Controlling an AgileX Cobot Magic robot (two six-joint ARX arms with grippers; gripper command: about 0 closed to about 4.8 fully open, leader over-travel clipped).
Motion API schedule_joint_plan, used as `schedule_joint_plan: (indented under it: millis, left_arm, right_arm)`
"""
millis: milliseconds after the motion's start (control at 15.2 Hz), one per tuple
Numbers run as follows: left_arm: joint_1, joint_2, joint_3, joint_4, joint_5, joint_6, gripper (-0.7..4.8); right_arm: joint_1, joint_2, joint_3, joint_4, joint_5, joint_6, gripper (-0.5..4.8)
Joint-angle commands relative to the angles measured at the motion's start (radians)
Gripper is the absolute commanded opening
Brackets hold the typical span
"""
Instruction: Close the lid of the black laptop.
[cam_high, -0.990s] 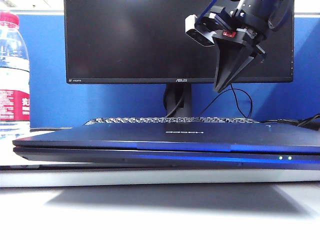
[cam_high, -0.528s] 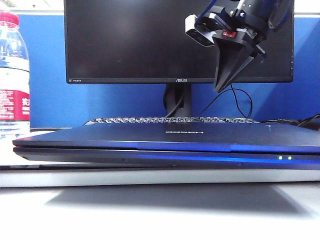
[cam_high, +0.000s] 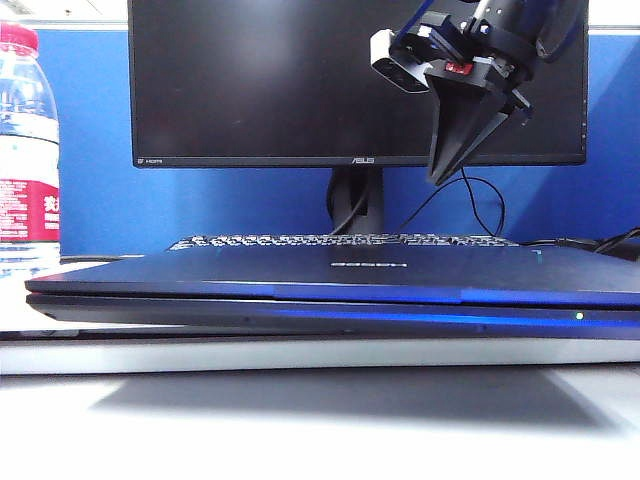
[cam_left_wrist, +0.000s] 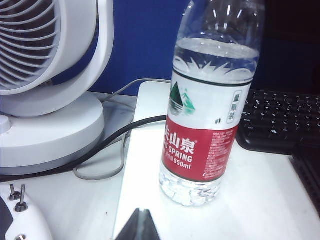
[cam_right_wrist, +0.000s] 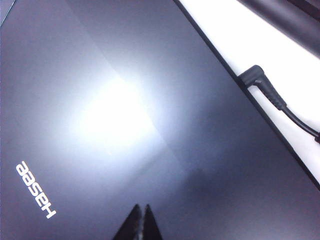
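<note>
Nearest, the black laptop lay flat on the tabletop, its lid fully down, job apparently done. One of two green front lights had just gone out. Above, the right hand hovered pinched shut, empty. The left hand, fingertips together, waited by the water bottle.

Counts across views:
- 1 black laptop, 1 lid
- 1 monitor
- 1 separate keyboard
- 1 water bottle
- 1 white fan
- 2 grippers: left gripper, right gripper
- 1 plug at laptop edge
- 1 green LED
</note>
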Motion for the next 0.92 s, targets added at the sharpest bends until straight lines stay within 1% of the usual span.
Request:
schedule_joint_plan:
  millis: [66,198,264,330,396,462,528,726,858,924]
  left_arm:
    - [0.000,-0.002,0.000,0.011,-0.004,0.000,-0.03]
    - [0.000,-0.002,0.000,0.011,-0.004,0.000,-0.03]
    - [0.000,-0.002,0.000,0.011,-0.004,0.000,-0.03]
    - [0.000,-0.002,0.000,0.011,-0.004,0.000,-0.03]
    - [0.000,-0.002,0.000,0.011,-0.004,0.000,-0.03]
    - [0.000,-0.002,0.000,0.011,-0.004,0.000,-0.03]
    - [0.000,-0.002,0.000,0.011,-0.004,0.000,-0.03]
    - [0.000,-0.002,0.000,0.011,-0.004,0.000,-0.03]
    - [0.000,-0.002,0.000,0.011,-0.004,0.000,-0.03]
    - [0.000,-0.002,0.000,0.011,-0.004,0.000,-0.03]
  right_arm:
    - [0.001,-0.007,0.002,0.009,-0.003,0.006,-0.06]
    - [0.001,-0.040,0.002,-0.001,-0.012,0.060,-0.06]
    - [0.001,-0.077,0.002,0.030,0.048,0.060,-0.06]
    - [0.000,-0.113,0.002,0.063,0.086,0.076,-0.06]
    - [0.000,-0.163,0.002,0.102,0.112,0.090,-0.06]
    - [0.000,-0.218,0.002,0.143,0.115,0.090,-0.06]
    - [0.000,-0.334,0.002,0.219,0.138,0.090,-0.06]
    - [0.000,-0.539,0.002,0.319,0.247,0.099,-0.06]
    - [0.000,-0.664,0.002,0.322,0.323,0.119,-0.06]
    - [-0.001,-0.760,0.002,0.282,0.384,0.144,-0.06]
